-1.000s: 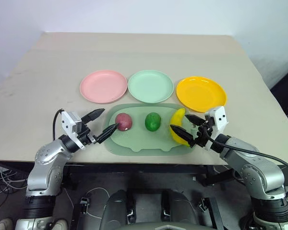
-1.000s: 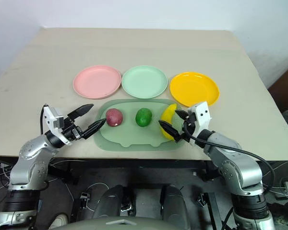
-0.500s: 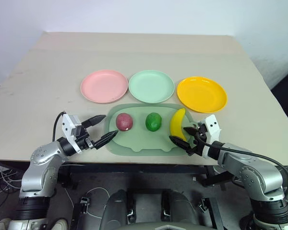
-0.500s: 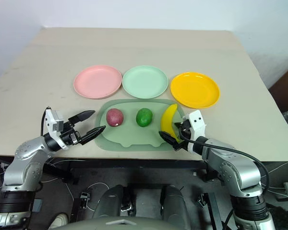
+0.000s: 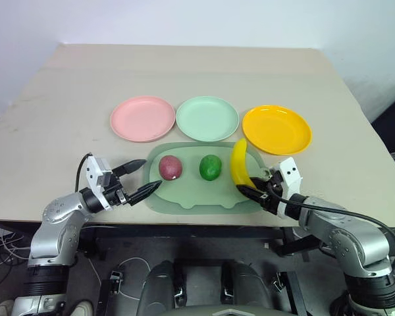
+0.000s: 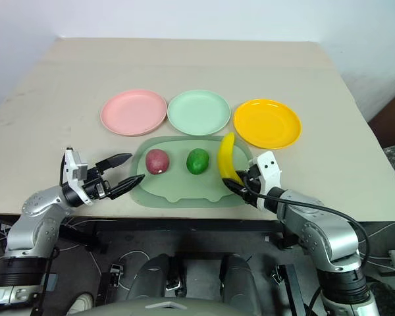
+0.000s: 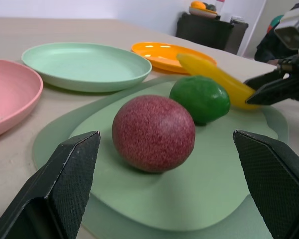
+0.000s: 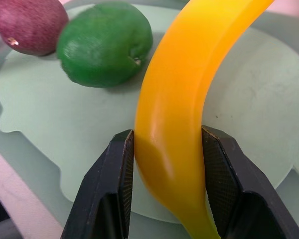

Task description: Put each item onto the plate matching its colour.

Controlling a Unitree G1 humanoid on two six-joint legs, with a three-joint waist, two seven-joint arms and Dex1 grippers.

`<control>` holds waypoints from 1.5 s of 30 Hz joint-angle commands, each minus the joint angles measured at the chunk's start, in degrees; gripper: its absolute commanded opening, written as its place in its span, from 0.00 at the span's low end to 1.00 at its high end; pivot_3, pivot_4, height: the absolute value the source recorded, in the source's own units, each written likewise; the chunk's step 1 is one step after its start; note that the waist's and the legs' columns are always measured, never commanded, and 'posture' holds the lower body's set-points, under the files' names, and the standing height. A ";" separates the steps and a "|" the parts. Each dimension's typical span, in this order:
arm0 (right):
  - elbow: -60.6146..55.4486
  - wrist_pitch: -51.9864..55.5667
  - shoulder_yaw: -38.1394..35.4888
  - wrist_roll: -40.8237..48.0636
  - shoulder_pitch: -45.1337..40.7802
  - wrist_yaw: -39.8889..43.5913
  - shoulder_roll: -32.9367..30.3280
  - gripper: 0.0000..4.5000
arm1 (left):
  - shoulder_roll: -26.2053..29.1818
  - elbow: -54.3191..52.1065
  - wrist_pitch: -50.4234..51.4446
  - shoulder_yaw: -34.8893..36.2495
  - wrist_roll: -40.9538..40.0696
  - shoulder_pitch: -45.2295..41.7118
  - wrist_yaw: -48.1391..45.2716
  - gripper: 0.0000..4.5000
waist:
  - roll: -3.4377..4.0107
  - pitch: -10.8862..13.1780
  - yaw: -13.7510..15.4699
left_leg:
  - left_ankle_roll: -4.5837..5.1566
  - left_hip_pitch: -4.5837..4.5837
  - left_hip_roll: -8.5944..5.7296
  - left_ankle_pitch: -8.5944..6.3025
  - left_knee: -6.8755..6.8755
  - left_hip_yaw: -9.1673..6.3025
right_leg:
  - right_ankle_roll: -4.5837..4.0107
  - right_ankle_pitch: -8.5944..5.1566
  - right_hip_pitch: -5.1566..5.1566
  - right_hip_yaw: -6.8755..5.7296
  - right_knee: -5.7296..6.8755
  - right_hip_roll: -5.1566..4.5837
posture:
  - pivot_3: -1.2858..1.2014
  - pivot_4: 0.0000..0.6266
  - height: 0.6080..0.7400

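Right gripper (image 8: 164,174): clamped on the lower end of the curved yellow toy banana (image 5: 238,164), one black finger pressed to each side; the banana stands tilted up off the mat at the right end, its tip pointing towards the plates.
Left gripper (image 5: 137,178): fingers spread wide and holding nothing, level at the left edge of the mat, aimed at the maroon fruit but not touching it.
Egg-shaped dark red-maroon toy fruit (image 5: 170,167): resting on the left part of the mat.
Round dark-green toy fruit (image 5: 210,167): resting mid-mat, between the maroon fruit and the banana, apart from both.
Large rounded pale-green tray mat (image 5: 191,197): flat on the beige table (image 5: 66,99), near its front edge.
Round pale pink plastic plate (image 5: 142,118): on the table behind the mat, to the left.
Round mint green plastic plate (image 5: 207,118): middle of the row, just beside the pink one.
Round orange-yellow plastic plate (image 5: 276,129): right end of the row, near the banana's raised tip.
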 commanded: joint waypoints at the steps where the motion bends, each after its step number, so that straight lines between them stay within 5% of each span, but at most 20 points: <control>1: -4.46 1.08 -3.70 3.79 -2.35 0.78 -1.02 0.36 | 0.31 0.32 -1.95 0.85 0.08 -0.63 -0.99 1.00 | 0.00 0.00 -0.11 | 0.00 0.01 0.00 0.00 0.00 0.00 | 0.00 0.00 0.01 0.00 0.01 0.00 | 0.52 0.24 0.66; 7: -2.69 3.85 -6.21 6.61 -9.60 -0.21 -2.04 0.36 | 0.00 0.12 -2.42 0.84 0.03 -0.45 -0.74 1.00 | 0.00 0.00 -0.24 | 0.01 0.08 0.02 0.00 0.03 -0.01 | -0.04 0.03 0.00 0.01 0.04 0.01 | 0.52 0.24 0.66; 21: 40.59 -5.52 5.27 -13.10 -39.73 3.01 -4.63 0.36 | -0.77 -5.95 -0.45 0.72 -0.76 2.01 2.86 1.00 | 0.08 0.05 -0.74 | 0.03 0.00 0.02 0.08 0.16 0.20 | 0.09 0.17 -0.01 0.15 0.26 0.02 | 0.52 0.24 0.66; 35: 57.74 -7.76 9.10 -22.88 -46.45 7.94 -3.42 0.36 | -0.51 -12.06 1.94 1.86 -1.47 5.61 6.93 1.00 | 0.16 0.09 -0.94 | -0.04 -0.10 0.03 0.06 0.18 0.27 | 0.16 0.19 -0.16 0.19 0.34 0.03 | 0.52 0.24 0.66; 36: 57.56 -7.79 9.16 -23.16 -46.29 8.31 -3.34 0.52 | -0.47 -12.25 2.07 1.89 -1.49 5.66 7.03 1.00 | 0.16 0.09 -0.97 | -0.04 -0.11 0.03 0.07 0.17 0.27 | 0.16 0.19 -0.18 0.19 0.35 0.04 | 0.52 0.24 0.66; 42: 48.59 -7.77 6.56 -22.49 -42.76 10.16 -5.37 0.96 | 0.06 -12.10 2.63 1.95 -1.74 5.25 6.95 1.00 | 0.16 0.09 -1.48 | -0.06 -0.14 0.03 0.06 0.18 0.27 | 0.18 0.20 -0.19 0.19 0.36 0.03 | 0.52 0.24 0.66; 45: 40.70 -4.86 6.04 -21.84 -39.68 11.10 -7.18 0.98 | 0.25 -11.86 2.69 1.91 -1.80 4.96 6.81 1.00 | 0.16 0.09 -1.51 | -0.05 -0.18 0.03 0.07 0.17 0.25 | 0.20 0.20 -0.23 0.19 0.37 0.01 | 0.52 0.24 0.66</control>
